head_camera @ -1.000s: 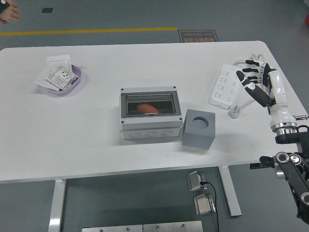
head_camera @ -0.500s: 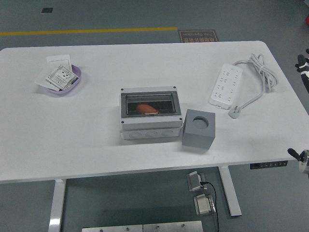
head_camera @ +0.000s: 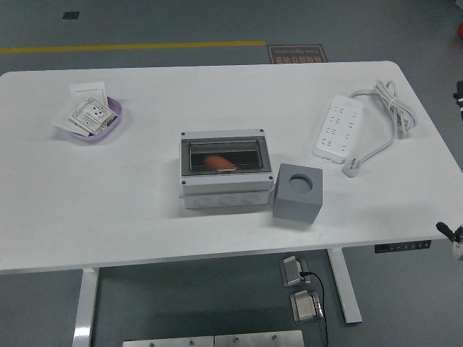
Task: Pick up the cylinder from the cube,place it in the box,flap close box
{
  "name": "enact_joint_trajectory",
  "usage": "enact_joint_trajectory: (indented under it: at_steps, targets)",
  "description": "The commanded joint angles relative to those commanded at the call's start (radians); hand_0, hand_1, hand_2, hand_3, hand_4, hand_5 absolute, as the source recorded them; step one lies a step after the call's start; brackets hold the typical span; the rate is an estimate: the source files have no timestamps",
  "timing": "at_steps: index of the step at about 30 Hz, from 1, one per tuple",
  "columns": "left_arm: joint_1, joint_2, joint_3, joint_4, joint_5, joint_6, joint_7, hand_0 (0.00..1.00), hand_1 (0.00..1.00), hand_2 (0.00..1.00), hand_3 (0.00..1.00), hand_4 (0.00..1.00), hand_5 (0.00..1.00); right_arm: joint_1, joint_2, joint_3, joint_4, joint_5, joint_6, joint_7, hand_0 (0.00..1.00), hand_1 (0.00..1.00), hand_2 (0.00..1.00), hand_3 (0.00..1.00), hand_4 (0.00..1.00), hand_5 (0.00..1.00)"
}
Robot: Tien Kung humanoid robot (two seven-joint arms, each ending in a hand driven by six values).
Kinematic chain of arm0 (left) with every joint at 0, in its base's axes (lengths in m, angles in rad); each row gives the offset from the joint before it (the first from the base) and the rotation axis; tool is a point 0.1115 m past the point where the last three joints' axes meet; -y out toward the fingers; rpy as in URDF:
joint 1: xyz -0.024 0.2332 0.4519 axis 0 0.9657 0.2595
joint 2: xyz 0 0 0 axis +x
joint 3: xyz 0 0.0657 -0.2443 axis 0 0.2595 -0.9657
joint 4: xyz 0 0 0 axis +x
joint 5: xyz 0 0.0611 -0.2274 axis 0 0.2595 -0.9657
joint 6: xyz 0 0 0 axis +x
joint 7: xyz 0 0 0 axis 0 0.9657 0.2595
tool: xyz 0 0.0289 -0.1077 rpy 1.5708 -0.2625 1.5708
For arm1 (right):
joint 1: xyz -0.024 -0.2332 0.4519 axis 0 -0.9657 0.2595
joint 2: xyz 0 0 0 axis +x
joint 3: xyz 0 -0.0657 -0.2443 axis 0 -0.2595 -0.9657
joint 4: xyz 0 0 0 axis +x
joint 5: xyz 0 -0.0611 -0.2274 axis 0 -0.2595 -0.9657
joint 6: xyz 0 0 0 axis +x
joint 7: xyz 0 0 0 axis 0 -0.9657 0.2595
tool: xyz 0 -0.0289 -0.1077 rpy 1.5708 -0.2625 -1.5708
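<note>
White table (head_camera: 108,210); box (head_camera: 226,173) holds cylinder (head_camera: 219,162)

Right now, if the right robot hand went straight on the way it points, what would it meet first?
Cannot say for sure: only a sliver of the right robot hand shows at the right edge, off the table. Moving straight left, it would probably meet the white cable first.

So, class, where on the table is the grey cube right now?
In the head view the grey cube stands right of centre near the table's front edge, close against the lower right corner of the box.
</note>
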Motion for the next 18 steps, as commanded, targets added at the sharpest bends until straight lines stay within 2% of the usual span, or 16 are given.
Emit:
enact_joint_trajectory:
  at_steps: [13, 18]
  targets:
    - [0.004, 0.013, -0.004, 0.0, 0.014, -0.005, 0.003, 0.646, 0.696, 0.674, 0.702, 0.775, 0.523, -0.004, -0.002, -0.002, -0.001, -0.014, 0.007, -0.003, 0.694, 0.616, 0.652, 0.722, 0.941, 0.638]
    - [0.015, 0.005, 0.001, 0.0, 0.0, -0.004, 0.006, 0.647, 0.696, 0.674, 0.702, 0.775, 0.523, -0.014, 0.01, 0.001, -0.001, -0.015, 0.009, -0.002, 0.699, 0.614, 0.652, 0.72, 0.94, 0.635]
